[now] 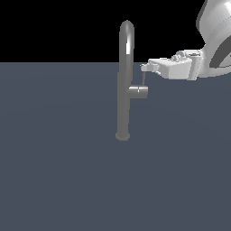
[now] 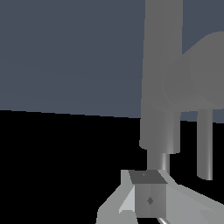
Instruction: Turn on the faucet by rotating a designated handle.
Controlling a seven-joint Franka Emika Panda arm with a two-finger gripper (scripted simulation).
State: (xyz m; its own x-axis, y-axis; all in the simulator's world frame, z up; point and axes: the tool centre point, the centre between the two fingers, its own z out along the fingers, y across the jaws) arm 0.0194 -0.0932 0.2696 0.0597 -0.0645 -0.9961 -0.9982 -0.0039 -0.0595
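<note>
No writing, brand or label readable on anything. Count: one tall slim grey metal faucet [image 1: 125, 81] with arched top, standing upright on the flat dark blue-grey table [image 1: 54, 180] near centre; one short cylindrical side stub [image 1: 139, 91] on the exterior view's right of the tube; one thin grey handle rod [image 1: 144, 78] rising from the stub's end. One white gripper [image 1: 145, 67] comes in from the exterior view's right, level, at the rod's top end. Jaws: can't tell if open or clamped on the rod; the wrist view doesn't settle it.
</note>
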